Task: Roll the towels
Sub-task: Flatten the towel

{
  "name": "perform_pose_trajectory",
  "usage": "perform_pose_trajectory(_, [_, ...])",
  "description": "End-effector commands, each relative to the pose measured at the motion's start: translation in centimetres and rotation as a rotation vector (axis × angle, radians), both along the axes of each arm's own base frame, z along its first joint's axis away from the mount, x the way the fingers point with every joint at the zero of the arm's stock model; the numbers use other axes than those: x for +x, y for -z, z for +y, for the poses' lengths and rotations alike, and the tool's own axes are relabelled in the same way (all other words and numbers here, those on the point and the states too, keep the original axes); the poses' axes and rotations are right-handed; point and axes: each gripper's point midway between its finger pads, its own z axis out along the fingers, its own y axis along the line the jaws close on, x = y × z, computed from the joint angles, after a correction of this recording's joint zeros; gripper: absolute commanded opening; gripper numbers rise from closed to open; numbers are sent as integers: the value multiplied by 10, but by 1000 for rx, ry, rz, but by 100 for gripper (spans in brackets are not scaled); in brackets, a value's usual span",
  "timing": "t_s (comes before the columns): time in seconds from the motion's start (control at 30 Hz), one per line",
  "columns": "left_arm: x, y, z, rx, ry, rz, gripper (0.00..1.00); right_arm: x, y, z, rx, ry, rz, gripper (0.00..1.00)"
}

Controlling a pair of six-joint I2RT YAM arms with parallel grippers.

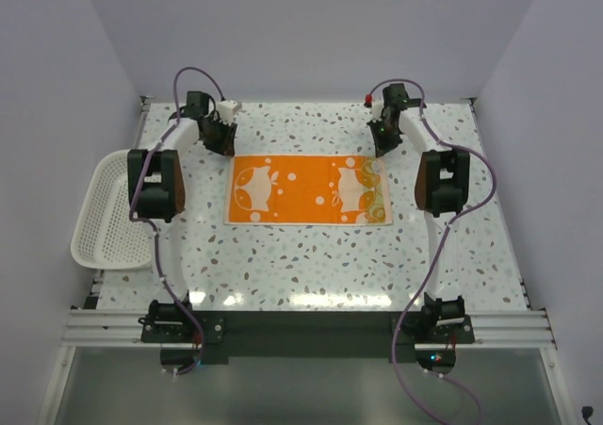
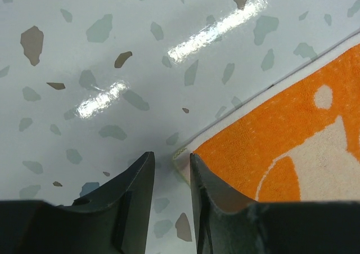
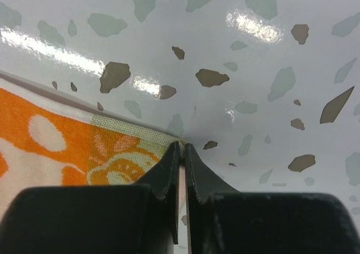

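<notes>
Top external view is showing the towel (image 1: 309, 190) lying flat and fully spread near the middle of the speckled tabletop (image 1: 311, 265). Its long sides are running left to right. It is orange with cream figures and white circles, and a paler, greenish band is closing its right end.

The left pincer (image 1: 223, 142) is standing at the far left corner of the towel, and the right pincer (image 1: 382, 144) is standing at the far right corner of the towel. Both arms are reaching along the short ends of the towel, one on each side.

In the left wrist view the left pincer (image 2: 171, 166) is released: its two dark fingers are standing apart with a clear gap. The cream-edged corner of the towel (image 2: 281, 141) is lying at this gap, partly under the finger nearer to the towel.

In the right wrist view the right pincer (image 3: 181, 150) is clenched, with only a thin slit showing between its fingers. The pale corner of the towel (image 3: 56, 147) is reaching up to the tips, but I cannot tell if cloth is really caught between them.

A white mesh basket (image 1: 108, 218) is resting well to the left of the towel, hanging partly over the tabletop edge.
</notes>
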Motion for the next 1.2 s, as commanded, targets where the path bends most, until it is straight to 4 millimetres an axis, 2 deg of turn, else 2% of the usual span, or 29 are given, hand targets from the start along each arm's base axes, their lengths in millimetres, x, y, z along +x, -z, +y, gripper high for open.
perform_pose_trajectory(0.0, [13, -7, -4, -33, -2, -31, 37, 6, -29, 2, 28, 4, -55, 0])
perform_pose_trajectory(0.37, [10, -4, -12, -77, 19, -9, 32, 8, -31, 2, 27, 0, -57, 0])
perform_pose_trajectory(0.5, [7, 0, -15, -95, 19, 9, 22, 10, -27, 2, 31, 1, -55, 0])
perform_pose_trajectory(0.6, [7, -1, -15, -94, 15, 7, 13, 12, -32, 4, 37, 5, -67, 0])
perform_pose_trajectory(0.8, [18, -22, -12, -94, 2, -41, 0, 16, -46, -1, 46, 8, -101, 0])
perform_pose_trajectory(0.93, [20, -44, -12, -108, 24, -84, 0, 16, -64, -5, 43, -3, -128, 0])
perform_pose_trajectory(1.0, [13, -54, -15, -114, 55, -97, 0, 13, -69, -7, 38, -12, -130, 0])
perform_pose_trajectory(1.03, [13, -58, -3, -118, 43, -106, 0, 10, -69, -5, 42, -19, -127, 0])
perform_pose_trajectory(1.1, [3, -65, -3, -130, 68, -119, 0, 8, -78, -6, 44, -28, -139, 0])
perform_pose_trajectory(1.17, [-7, -63, -2, -133, 83, -113, 0, 2, -84, -6, 45, -36, -136, 0])
